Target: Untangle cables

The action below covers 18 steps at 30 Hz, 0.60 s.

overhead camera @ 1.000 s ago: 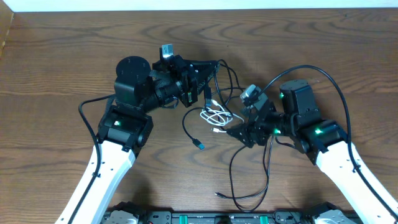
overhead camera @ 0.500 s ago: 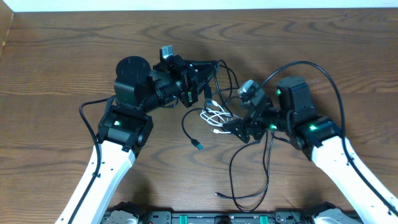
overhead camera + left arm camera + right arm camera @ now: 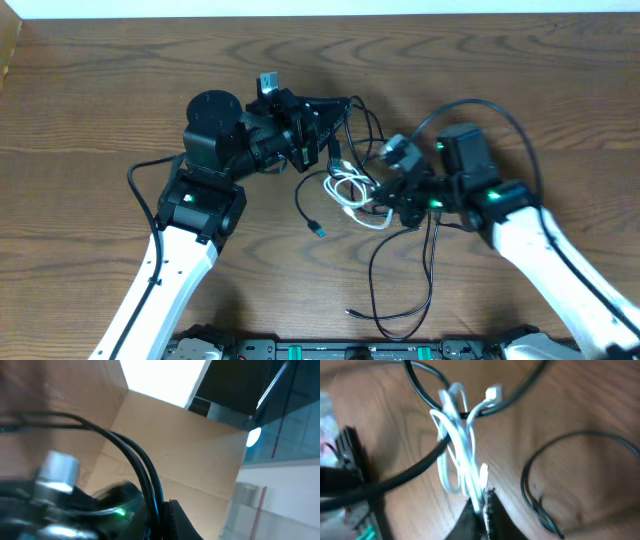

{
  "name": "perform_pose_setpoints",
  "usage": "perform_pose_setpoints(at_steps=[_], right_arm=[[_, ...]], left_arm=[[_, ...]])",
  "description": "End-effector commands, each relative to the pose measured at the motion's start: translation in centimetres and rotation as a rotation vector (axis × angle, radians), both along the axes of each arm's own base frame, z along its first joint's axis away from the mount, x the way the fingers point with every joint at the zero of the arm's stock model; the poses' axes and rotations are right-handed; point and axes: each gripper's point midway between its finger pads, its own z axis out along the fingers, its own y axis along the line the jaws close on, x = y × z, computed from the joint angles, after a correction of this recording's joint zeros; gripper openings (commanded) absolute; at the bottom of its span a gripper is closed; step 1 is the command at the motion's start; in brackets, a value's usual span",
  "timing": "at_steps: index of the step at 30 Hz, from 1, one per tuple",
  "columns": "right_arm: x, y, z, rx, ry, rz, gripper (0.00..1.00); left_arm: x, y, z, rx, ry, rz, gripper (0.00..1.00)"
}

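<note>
Right gripper has shifted left, pinching white cord

Prob. robot lab: wood table, cardboard box nearby.

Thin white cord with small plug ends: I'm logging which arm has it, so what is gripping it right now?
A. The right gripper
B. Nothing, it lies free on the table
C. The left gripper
A: in the right wrist view the thin white cord runs straight into the closed fingertips of the right gripper, while the left gripper clamps only thin black cords.
</note>
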Motion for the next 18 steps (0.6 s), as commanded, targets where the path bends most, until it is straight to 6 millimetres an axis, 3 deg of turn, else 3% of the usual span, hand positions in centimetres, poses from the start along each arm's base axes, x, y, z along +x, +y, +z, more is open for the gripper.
perform_pose_setpoints(at_steps=[1, 2, 5, 9, 12, 15, 18], right_arm=[[0.0, -2.6, 4.6, 0.060, -0.077, -0.102, 0.01], [-0.3, -4.4, 6.6, 0.082, -0.102, -0.181, 0.01], [-1.2, -6.9, 9.9, 0.128, -0.168, -0.286, 0.01], [-2.9, -9.3, 13.9, 0.174, -0.308, -0.379, 0.01], [-3.8, -11.5, 16.2, 0.164, -0.433, -0.487, 0.01], [-4.2, -15.5, 18.1, 0.130, -0.532, -0.739, 0.01], [-4.8, -18.1, 19.3, 0.103, -0.604, -0.892, 0.01]], left_arm=[[-0.2, 0.4, 1.4, 0.108, -0.234, -0.011, 0.07], [0.1, 0.5, 1.1, 0.178, -0.322, -0.014, 0.08], [0.5, 0.9, -0.6, 0.318, -0.417, -0.018, 0.08], [1.4, 3.1, -5.4, 0.558, -0.358, 0.035, 0.08], [2.0, 6.0, -9.4, 0.759, -0.253, 0.107, 0.08], [2.4, 9.8, -12.9, 0.985, -0.152, 0.191, 0.08], [2.9, 13.0, -14.9, 1.159, -0.073, 0.280, 0.08]])
